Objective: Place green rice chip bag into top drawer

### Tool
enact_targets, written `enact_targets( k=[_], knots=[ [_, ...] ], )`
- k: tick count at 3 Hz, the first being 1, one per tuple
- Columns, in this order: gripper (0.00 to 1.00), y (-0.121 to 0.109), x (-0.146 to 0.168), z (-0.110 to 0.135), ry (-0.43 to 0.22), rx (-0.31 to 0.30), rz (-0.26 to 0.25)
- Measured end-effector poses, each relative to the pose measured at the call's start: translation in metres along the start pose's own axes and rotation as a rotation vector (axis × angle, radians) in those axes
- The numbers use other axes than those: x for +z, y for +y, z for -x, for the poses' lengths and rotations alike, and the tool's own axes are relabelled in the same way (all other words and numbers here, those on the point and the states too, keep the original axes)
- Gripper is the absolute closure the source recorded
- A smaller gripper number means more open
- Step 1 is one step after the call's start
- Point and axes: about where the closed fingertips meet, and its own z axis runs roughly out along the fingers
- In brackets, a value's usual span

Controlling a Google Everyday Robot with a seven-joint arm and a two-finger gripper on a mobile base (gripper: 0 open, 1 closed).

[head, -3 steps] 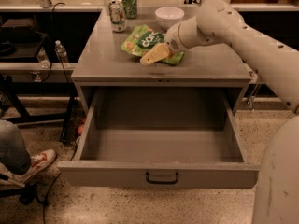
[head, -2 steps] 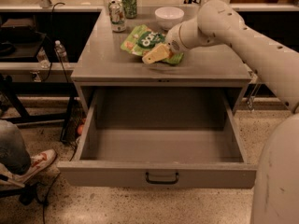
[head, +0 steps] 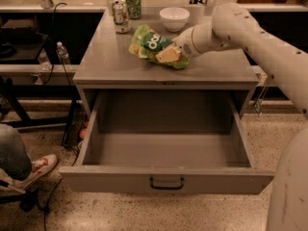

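The green rice chip bag lies on the grey table top, toward the middle and a little back from the front edge. It is light green with a dark round logo. My gripper reaches in from the right on a white arm. It sits at the bag's right end, with a cream-coloured finger across the bag's front and the jaws still closing on it. The bag still rests on the table. The top drawer is pulled wide open below the table's front edge, and its inside holds nothing.
Two drink cans stand at the table's back left and a white bowl at the back middle. A person's leg and shoe are on the floor at the left. A water bottle stands on a shelf to the left.
The bag and gripper have barely moved; the bag sits a touch further right. The drawer stays open.
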Motion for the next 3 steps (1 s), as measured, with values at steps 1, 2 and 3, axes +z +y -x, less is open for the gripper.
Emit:
enact_targets(
  k=[1,2,3],
  knots=[
    [0.95,0.0,-0.002,0.002,0.0,0.0,0.0],
    [1.0,0.0,-0.002,0.003,0.0,0.0,0.0],
    [1.0,0.003,-0.038,-0.002,-0.023,0.015,-0.005]
  ],
)
